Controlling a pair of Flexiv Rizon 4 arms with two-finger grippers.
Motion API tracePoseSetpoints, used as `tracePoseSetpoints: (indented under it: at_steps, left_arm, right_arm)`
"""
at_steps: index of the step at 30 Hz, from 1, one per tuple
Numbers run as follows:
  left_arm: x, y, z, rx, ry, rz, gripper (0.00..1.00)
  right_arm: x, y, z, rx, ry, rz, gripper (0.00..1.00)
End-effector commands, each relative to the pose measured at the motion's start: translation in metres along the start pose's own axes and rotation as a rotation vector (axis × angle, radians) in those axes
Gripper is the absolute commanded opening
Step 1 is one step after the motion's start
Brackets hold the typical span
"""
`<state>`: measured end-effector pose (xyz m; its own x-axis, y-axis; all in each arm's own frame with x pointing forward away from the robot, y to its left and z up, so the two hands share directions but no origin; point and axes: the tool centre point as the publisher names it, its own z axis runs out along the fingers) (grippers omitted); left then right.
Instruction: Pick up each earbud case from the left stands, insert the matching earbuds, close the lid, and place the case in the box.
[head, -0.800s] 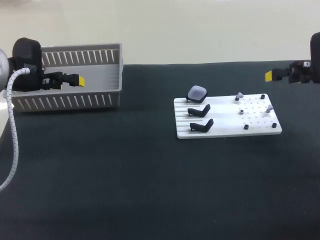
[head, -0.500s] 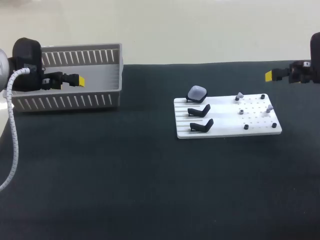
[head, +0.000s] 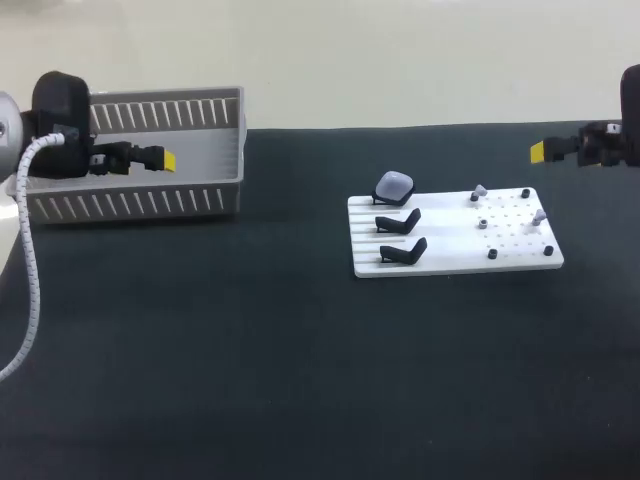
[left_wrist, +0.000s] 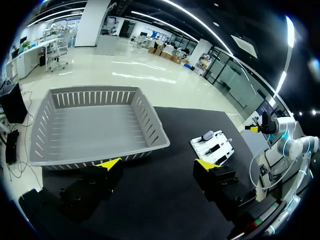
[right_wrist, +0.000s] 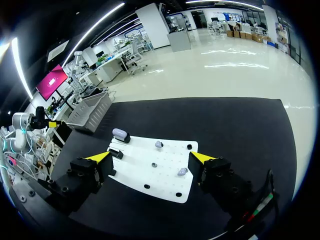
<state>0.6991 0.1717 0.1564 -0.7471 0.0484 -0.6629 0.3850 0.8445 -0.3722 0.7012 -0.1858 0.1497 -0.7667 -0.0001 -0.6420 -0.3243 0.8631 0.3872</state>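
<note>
Black table, grey case on white board, earbuds barely discernible, left fingers and right fingers wide apart, empty.

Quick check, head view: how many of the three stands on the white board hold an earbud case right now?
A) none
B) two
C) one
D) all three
C: only the farthest stand carries an earbud case; the middle stand and the nearest stand are bare.
</note>
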Motion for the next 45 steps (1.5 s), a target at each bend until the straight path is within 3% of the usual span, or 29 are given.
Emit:
tracePoseSetpoints:
  at_steps: [1,12,17,21,37,45]
  left_arm:
    - [-0.002,-0.001,0.003,0.078,-0.025,0.036,1.0]
    - [-0.01,-0.021,0.016,0.185,-0.026,0.279,1.0]
    - [-0.019,-0.029,0.024,0.265,-0.031,0.36,1.0]
    - [-0.021,-0.039,0.03,0.363,-0.035,0.476,1.0]
    - [-0.022,-0.068,0.077,0.533,-0.012,0.71,1.0]
    - [-0.018,-0.084,0.094,0.561,-0.003,0.766,1.0]
  right_arm:
    - [0.0,0.0,0.0,0.0,0.0,-0.001,1.0]
    - [0.0,0.0,0.0,0.0,0.0,-0.001,1.0]
    - [0.0,0.0,0.0,0.0,0.0,-0.001,1.0]
    - [0.0,0.0,0.0,0.0,0.0,-0.001,1.0]
    - [0.0,0.0,0.0,0.0,0.0,-0.001,1.0]
    - [0.0,0.0,0.0,0.0,0.0,-0.001,1.0]
